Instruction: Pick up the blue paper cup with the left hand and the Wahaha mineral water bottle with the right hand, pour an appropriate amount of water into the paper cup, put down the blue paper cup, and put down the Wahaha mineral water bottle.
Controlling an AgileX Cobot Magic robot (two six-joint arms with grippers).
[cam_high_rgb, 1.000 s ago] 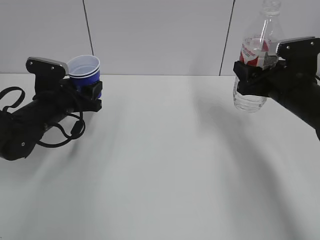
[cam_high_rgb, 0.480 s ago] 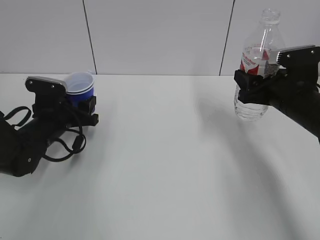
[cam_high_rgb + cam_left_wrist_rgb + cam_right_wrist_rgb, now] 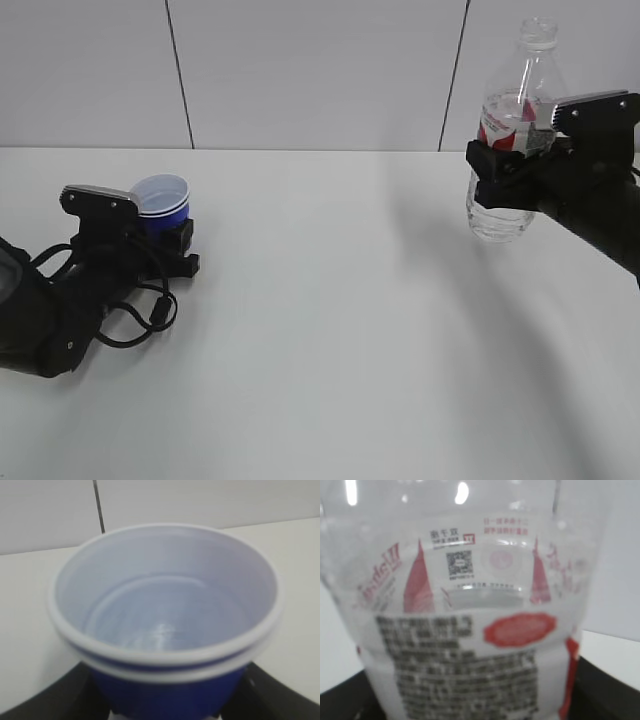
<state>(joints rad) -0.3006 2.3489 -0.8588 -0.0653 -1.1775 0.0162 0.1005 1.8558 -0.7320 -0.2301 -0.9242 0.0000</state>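
Grippers clamp tapered blue paper cup [image 3: 162, 196] and ribbed, seemingly clear bottle [image 3: 508, 140].

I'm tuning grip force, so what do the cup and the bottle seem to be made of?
The blue paper cup looks like thin coated paper or possibly plastic: matte blue outside, smooth white inside with a rolled, doubled rim, which suggests two nested cups. The Wahaha mineral water bottle looks like thin clear glossy plastic: see-through walls with light glints, a ribbed base and a printed red-and-white film label.

blue paper cup [image 3: 165, 625] base cut off below; bottle [image 3: 470, 630] label print blurred, neck out of frame
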